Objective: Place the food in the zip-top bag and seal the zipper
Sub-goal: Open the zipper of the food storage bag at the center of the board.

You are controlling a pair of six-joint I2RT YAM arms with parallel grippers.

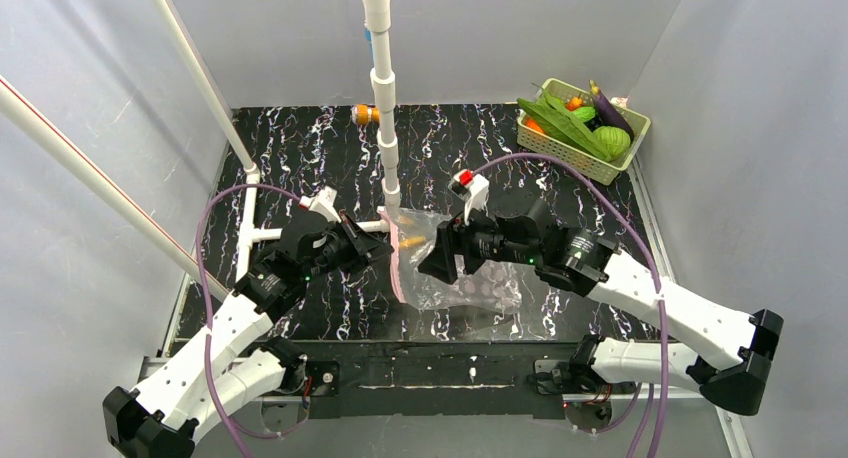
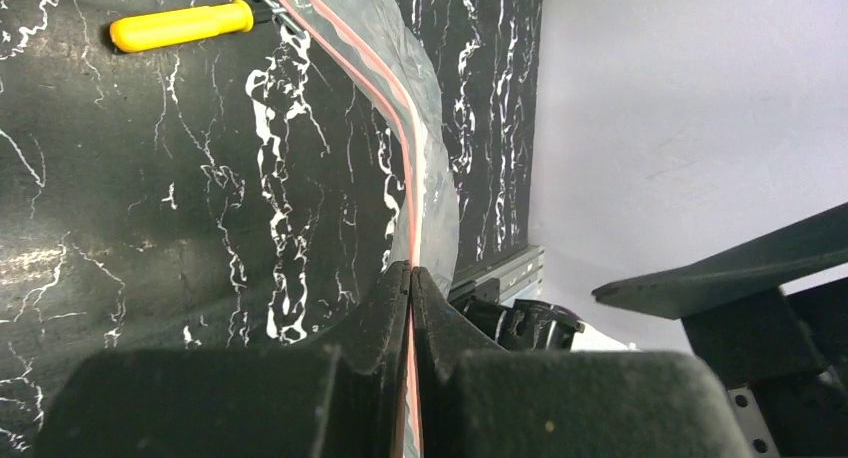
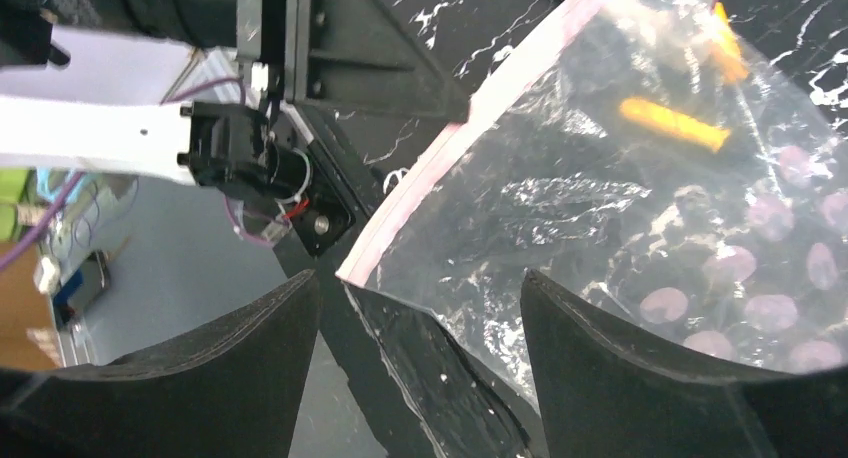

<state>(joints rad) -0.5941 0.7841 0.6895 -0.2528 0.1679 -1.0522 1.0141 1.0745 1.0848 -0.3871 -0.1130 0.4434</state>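
Your zip-top bag (image 1: 480, 290) is thin, crinkled clear plastic printed with mauve dots. It hangs floppy from your left gripper above the black, white-veined marble-look table (image 1: 300, 148), in the middle between the two arms. Its zipper (image 2: 400, 128), a narrow pink strip, runs along the edge of the bag that faces your left arm.

Your left gripper (image 2: 411, 274) has its padded black fingers pressed together on that strip, and the pink line comes out between them. Your right gripper (image 3: 418, 293) stands over the bag with its fingers wide apart, gripping nothing. A corner of the bag lies in the gap below them.

A yellow-orange stick shape (image 3: 670, 123) shows through the plastic, but you cannot tell whether it is inside the bag or under it. The left wrist view shows a yellow-handled screwdriver (image 2: 180, 25) on the table below the zipper.

The food (image 1: 585, 128) sits well apart from the bag, in the pale green mesh basket (image 1: 565, 156) at the far right corner. In it are long green leafy pieces (image 1: 560, 123), a round green melon (image 1: 612, 141), a purple eggplant (image 1: 610, 108) and an orange ball (image 1: 575, 103). A white pipe upright (image 1: 385, 108) stands just behind the bag.
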